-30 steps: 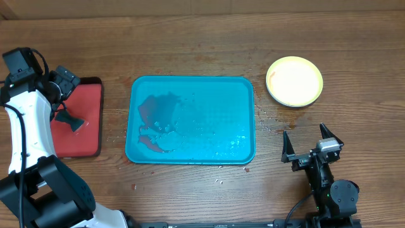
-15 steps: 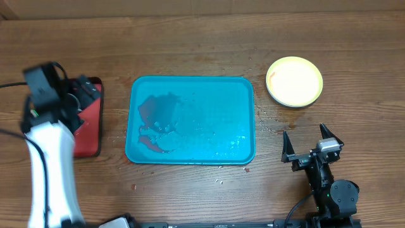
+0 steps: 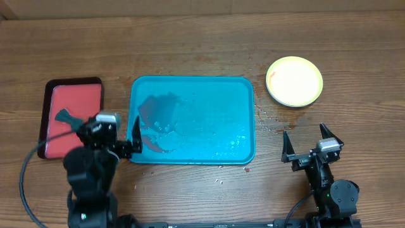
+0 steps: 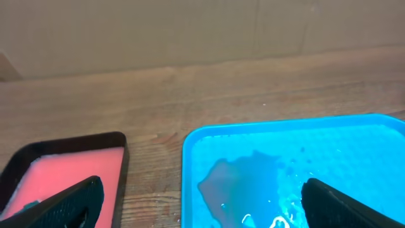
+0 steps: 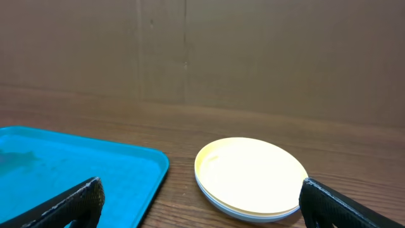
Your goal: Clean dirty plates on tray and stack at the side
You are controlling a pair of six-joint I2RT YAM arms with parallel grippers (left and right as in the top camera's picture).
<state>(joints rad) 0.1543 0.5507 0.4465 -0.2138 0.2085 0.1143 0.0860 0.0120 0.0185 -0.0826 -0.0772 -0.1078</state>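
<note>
Resting stacked on the desk [image 3: 190,50], the plates [image 3: 294,81] sit just right of the smeared tray [image 3: 215,101]. Left jaws and right jaws both stand released.

1. A brown wooden surface [image 3: 190,44] with clear grain fills the overhead view.
2. A small red tray [image 3: 79,101] with a dark rim lies flat on the left part of the surface.
3. A few pale crumbs [image 3: 219,182] lie on the wood near the front edge.
4. Small dark, wet-looking spots [image 3: 271,120] speckle the wood right of centre.
5. A plain brown wall [image 5: 190,50] stands behind the surface.
</note>
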